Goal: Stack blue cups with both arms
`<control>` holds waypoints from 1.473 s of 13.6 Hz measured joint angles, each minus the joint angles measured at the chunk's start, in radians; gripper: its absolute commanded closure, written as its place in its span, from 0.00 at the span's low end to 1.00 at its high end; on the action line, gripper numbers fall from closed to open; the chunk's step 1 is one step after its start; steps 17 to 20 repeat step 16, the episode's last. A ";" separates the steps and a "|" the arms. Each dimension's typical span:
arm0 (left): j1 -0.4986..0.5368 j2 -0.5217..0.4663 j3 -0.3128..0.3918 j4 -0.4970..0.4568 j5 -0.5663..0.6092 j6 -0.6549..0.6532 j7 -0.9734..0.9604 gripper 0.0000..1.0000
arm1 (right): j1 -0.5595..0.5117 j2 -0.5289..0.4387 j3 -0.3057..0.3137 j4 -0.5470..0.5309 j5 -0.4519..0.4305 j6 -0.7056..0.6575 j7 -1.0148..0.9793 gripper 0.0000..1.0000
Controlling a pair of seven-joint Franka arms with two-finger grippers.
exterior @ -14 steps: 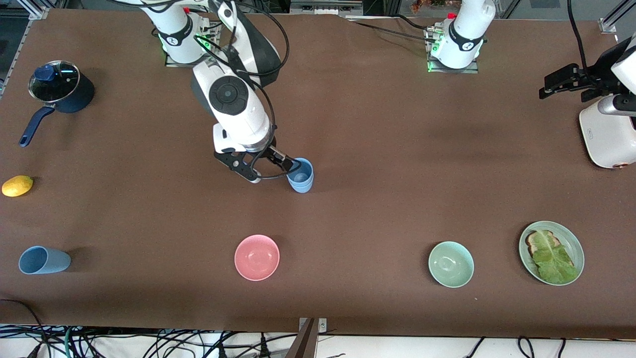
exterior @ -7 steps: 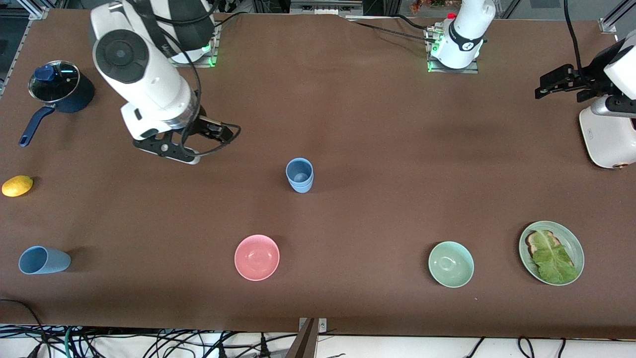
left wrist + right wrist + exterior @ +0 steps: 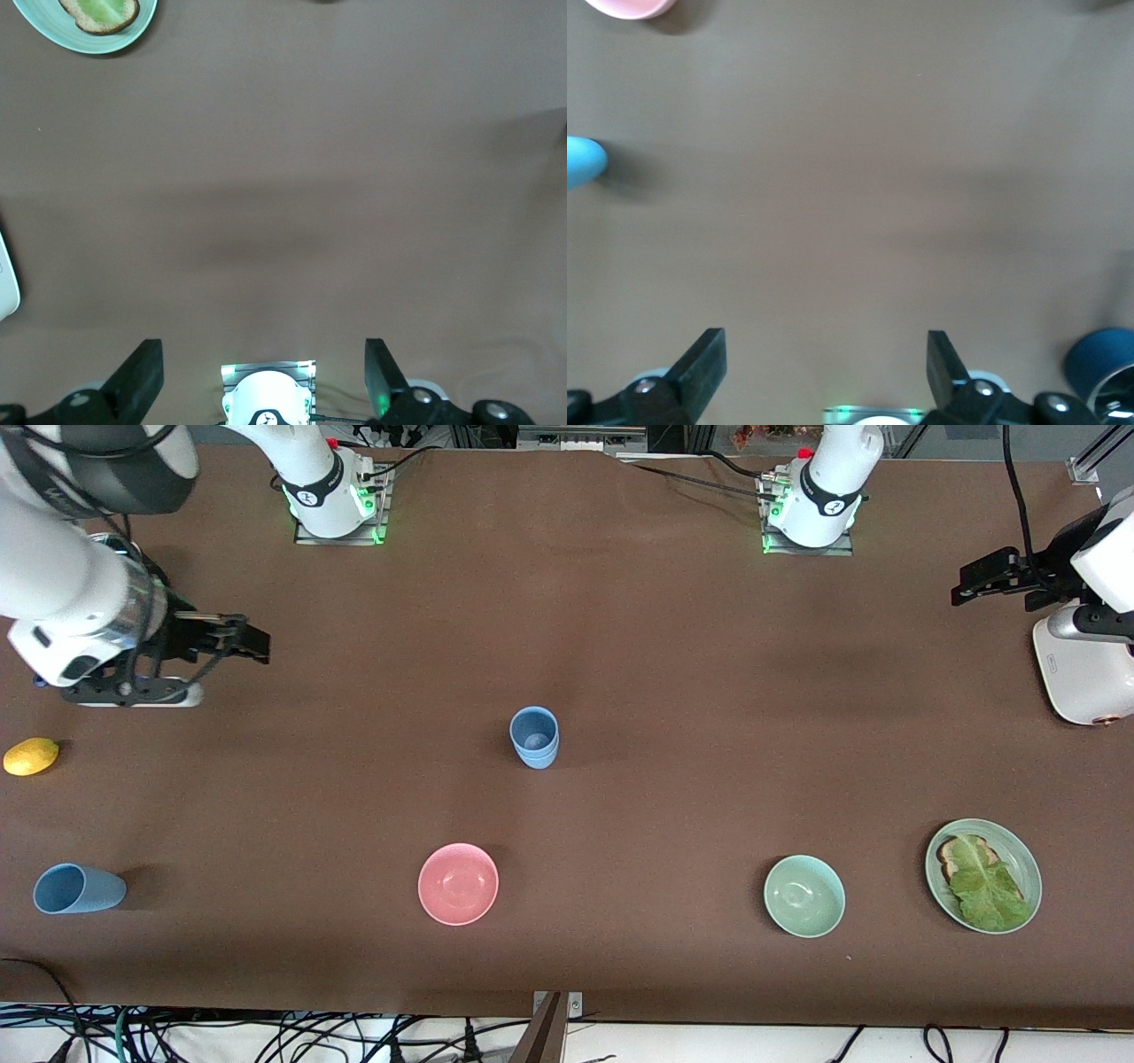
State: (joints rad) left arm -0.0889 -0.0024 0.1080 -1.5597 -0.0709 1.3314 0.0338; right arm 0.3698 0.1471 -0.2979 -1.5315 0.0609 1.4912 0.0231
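- At the middle of the table (image 3: 673, 691) stands a stack of blue cups (image 3: 534, 738), one cup nested inside another, upright, with no gripper near it.
- One more blue cup (image 3: 77, 888) lies on its side at the right arm's end of the table, nearer to the front camera than the lemon (image 3: 31, 755); it is not yet in the stack.
- Right gripper (image 3: 232, 638) hangs over the table at the right arm's end, close to the dark blue pot (image 3: 1099, 359), well apart from the stack; its fingers are spread and hold nothing.
- Left gripper (image 3: 983, 577) hangs over the left arm's end of the table, beside the white appliance (image 3: 1081, 669); its fingers are also spread and empty, and this arm seems to wait.
- My judgement: one stacking step is finished, and the step in hand is to fetch the lying cup.
- Next move calls for the right gripper to go down over the lying cup, close on its wall, turn it upright and carry it above the stack.
- Because the cup lies on its side and can roll, the fingers should come squarely across its body.
- Pink bowl (image 3: 458, 883), green bowl (image 3: 803, 895) and the plate with lettuce (image 3: 1028, 868) are not part of the task.
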 measured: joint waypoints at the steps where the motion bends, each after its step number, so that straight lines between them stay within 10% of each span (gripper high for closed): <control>1: 0.000 0.000 0.000 0.000 0.000 0.000 0.000 0.00 | -0.056 -0.004 0.008 0.000 0.000 -0.002 -0.069 0.00; 8: 0.000 0.000 0.000 0.000 0.000 0.000 0.000 0.00 | -0.330 -0.119 0.293 -0.065 -0.032 0.018 -0.063 0.00; 20: 0.000 0.000 0.000 0.000 0.017 0.002 0.000 0.00 | -0.359 -0.187 0.301 -0.188 -0.039 0.110 -0.063 0.00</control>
